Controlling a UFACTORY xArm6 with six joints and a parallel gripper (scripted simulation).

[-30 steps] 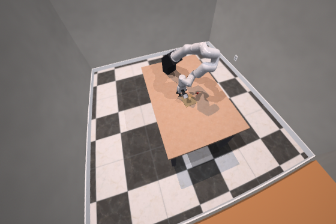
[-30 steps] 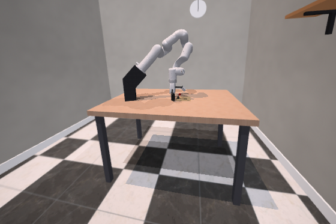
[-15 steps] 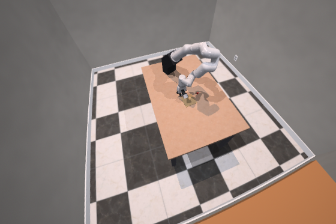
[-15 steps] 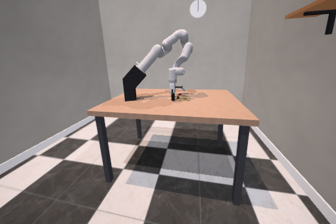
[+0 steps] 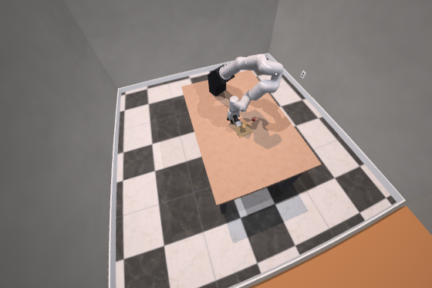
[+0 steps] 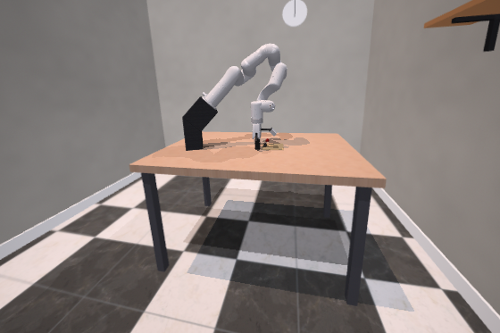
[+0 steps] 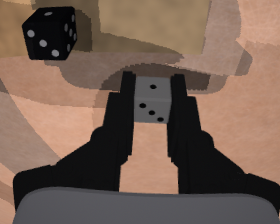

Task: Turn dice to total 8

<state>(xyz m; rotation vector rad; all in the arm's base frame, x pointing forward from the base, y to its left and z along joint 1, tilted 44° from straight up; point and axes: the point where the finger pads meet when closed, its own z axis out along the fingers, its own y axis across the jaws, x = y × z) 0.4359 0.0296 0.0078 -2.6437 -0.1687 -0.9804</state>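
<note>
- The gripper (image 7: 153,93) points straight down at the table and its two black fingers are clamped on the flanks of a grey die (image 7: 153,102), so it is grasping that die
- The grey die sits squarely between the fingertips; the face turned toward the wrist camera shows three pips, and another face above it shows one
- I judge the step in hand to be the grasp on this die, made so it can be rolled onto another face or carried
- The grey die looks to lie off the mat (image 7: 150,10), just beside its near edge on the bare table (image 7: 244,97), so the next move likely calls for a lift, a turn to the wanted face, then a set-down fully on the mat
- A black die (image 7: 50,31) rests on the mat up and to the left in the wrist view, well apart from the fingers; one of its faces shows three white pips
- From across the room a small red thing (image 5: 254,119), probably the third die, lies just beyond the mat; its pips are too small to read
- The sum on top cannot be judged yet
</note>
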